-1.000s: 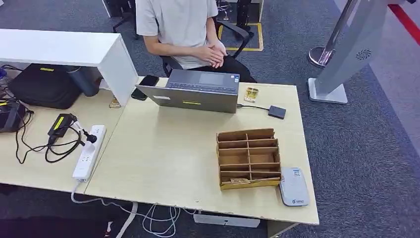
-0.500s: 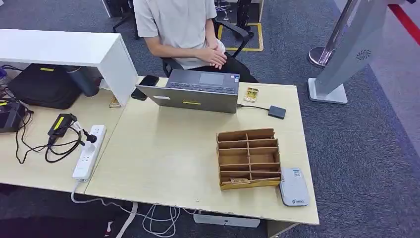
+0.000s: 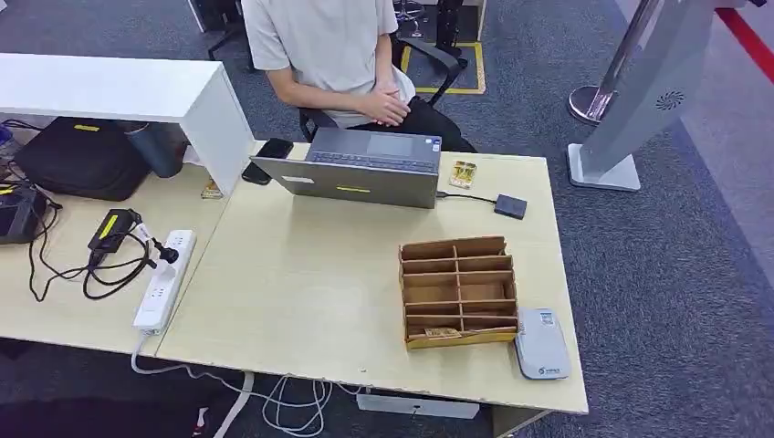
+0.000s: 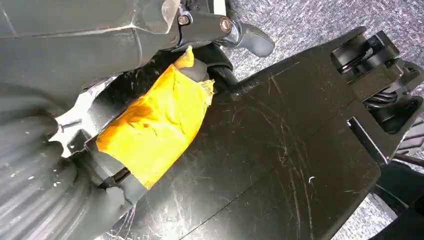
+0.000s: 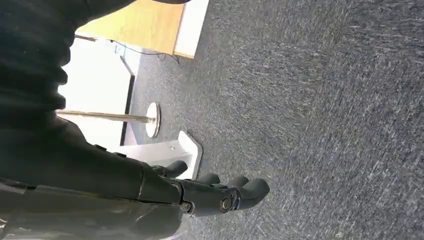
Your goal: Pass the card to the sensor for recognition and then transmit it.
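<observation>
A brown cardboard organiser (image 3: 458, 290) with several compartments stands on the table's right half. A card (image 3: 441, 334) lies in its nearest row. Beside the organiser's right corner, at the table's front edge, lies a flat grey-white sensor (image 3: 541, 344). My left hand (image 4: 220, 25) hangs beside my body, below the table, its fingers extended and holding nothing. My right hand (image 5: 220, 196) hangs over the grey carpet with its fingers loosely apart and nothing in them.
A person (image 3: 329, 46) sits behind the table at an open laptop (image 3: 365, 169). A small yellow card (image 3: 464, 173) and a dark box on a cable (image 3: 510, 205) lie to the laptop's right. A power strip (image 3: 164, 278) and cables lie on the left table.
The person has shifted slightly and drawn their hands closer to their body. Nothing on the table has moved.
</observation>
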Controlling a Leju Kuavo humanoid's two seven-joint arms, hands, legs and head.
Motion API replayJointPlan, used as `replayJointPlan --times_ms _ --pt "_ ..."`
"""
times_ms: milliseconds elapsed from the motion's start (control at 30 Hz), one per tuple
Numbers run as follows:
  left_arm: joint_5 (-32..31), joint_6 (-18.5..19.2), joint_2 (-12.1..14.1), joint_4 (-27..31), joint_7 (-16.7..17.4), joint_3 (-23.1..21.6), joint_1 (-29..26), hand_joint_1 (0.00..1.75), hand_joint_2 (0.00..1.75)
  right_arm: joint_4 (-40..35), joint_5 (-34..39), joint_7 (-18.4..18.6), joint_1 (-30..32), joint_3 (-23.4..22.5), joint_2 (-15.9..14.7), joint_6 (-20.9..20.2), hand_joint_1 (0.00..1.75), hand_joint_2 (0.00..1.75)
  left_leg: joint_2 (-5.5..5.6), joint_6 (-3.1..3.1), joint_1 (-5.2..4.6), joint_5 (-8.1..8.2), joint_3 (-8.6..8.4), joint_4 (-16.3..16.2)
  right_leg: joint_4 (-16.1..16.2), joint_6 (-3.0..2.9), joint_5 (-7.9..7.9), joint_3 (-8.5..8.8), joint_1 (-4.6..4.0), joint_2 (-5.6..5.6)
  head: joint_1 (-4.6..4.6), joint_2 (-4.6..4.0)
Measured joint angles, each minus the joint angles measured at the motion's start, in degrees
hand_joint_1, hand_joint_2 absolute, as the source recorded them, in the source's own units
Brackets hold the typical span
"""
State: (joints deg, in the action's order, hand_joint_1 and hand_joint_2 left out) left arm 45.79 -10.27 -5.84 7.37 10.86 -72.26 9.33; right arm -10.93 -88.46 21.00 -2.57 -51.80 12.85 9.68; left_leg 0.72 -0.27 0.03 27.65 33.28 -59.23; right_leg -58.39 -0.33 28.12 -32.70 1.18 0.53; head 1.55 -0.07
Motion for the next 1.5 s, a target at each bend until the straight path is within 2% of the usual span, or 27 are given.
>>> replayJointPlan --times_ms 767,1000,1500 --pt "-0.4 -0.2 0.0 0.0 0.0 -1.4 0.1 0.0 1.75 0.0 0.6 -0.6 0.0 -0.4 0.0 0.4 0.0 1.75 0.0 0.0 0.0 0.0 0.0 0.0 0.0 0.0 0.0 0.0 0.0 0.0 0.0 0.0" --pt "-0.2 -0.3 0.0 0.0 -0.1 -1.6 0.1 0.0 1.75 0.0 2.2 -1.6 0.0 -1.2 0.0 2.8 0.0 1.75 0.0 0.0 0.0 0.0 0.0 0.0 0.0 0.0 0.0 0.0 0.0 0.0 0.0 0.0" --pt "1.9 -0.9 0.0 0.0 -0.7 -1.6 0.0 0.0 1.75 -0.2 5.1 -0.6 0.0 -5.0 -1.0 13.5 0.0 1.75 -0.01 0.0 0.0 0.0 0.0 0.0 0.0 0.0 0.0 0.0 0.0 0.0 0.0 0.0"
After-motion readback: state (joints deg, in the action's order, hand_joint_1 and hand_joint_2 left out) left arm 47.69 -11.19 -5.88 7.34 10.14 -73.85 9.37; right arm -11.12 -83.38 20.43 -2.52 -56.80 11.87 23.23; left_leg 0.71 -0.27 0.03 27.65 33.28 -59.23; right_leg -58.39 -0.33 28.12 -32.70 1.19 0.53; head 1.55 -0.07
